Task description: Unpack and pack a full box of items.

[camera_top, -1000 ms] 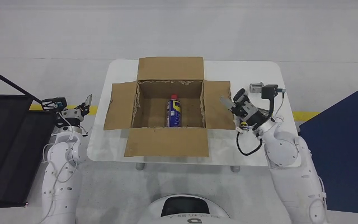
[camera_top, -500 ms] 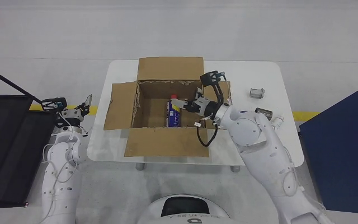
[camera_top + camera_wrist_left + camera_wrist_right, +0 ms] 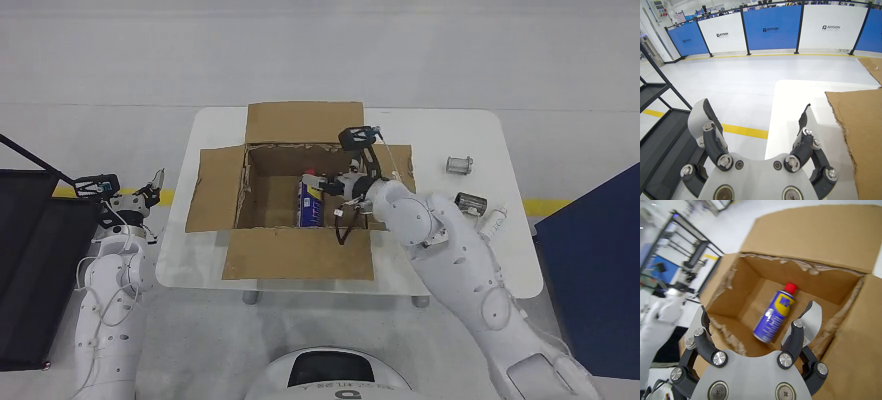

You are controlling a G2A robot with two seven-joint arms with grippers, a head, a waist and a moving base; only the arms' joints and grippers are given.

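Hovering the released right gripper (image 3: 757, 309) over the brown cardboard box (image 3: 753, 279), facing the blue-and-yellow, red-capped spray can (image 3: 775, 317) lying lengthwise just ahead; idling the released left gripper (image 3: 756, 104) well apart.

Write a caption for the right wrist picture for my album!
The right arm's open fingers hover over a blue spray can lying in a cardboard box.
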